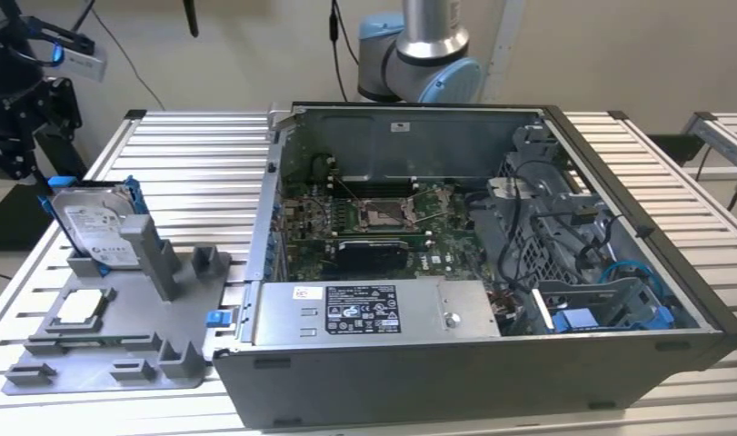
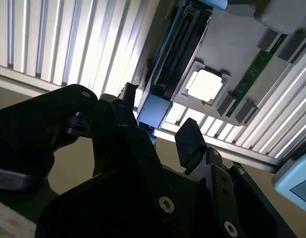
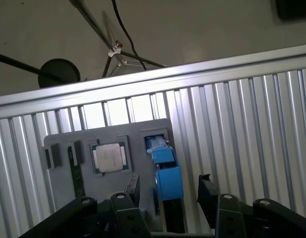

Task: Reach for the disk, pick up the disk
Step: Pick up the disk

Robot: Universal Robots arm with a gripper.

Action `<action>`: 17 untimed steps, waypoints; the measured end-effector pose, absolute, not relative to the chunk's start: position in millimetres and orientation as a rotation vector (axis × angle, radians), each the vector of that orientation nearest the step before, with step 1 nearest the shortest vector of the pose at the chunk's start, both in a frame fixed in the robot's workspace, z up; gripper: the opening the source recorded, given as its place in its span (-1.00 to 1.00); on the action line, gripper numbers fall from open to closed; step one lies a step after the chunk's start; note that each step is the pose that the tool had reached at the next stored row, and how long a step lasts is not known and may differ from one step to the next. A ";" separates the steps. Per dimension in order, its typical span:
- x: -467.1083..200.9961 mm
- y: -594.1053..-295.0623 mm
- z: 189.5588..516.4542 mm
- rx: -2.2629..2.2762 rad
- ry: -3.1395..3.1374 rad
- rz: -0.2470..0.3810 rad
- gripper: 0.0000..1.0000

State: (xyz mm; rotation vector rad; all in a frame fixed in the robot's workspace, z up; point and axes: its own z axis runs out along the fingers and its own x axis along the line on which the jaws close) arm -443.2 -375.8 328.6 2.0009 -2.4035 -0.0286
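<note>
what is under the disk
A grey slotted holder carries the disk, which stands upright in it. The disk's bottom edge is hidden inside the slot.

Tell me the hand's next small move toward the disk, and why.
Probably lower the hand straight toward the disk: its open fingers sit either side of the blue bracket in the first wrist view, yet the exterior view shows it clear of the standing disk.

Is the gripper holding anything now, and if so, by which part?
Nothing is held. The open gripper hangs over the disk, its fingers standing clear on either side.
</note>
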 end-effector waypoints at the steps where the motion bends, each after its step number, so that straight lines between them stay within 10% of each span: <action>1: -443.2 -375.8 326.9 2.001 -2.403 -0.029 1.00; 17: -443.1 -375.8 314.3 2.001 -2.403 -0.029 1.00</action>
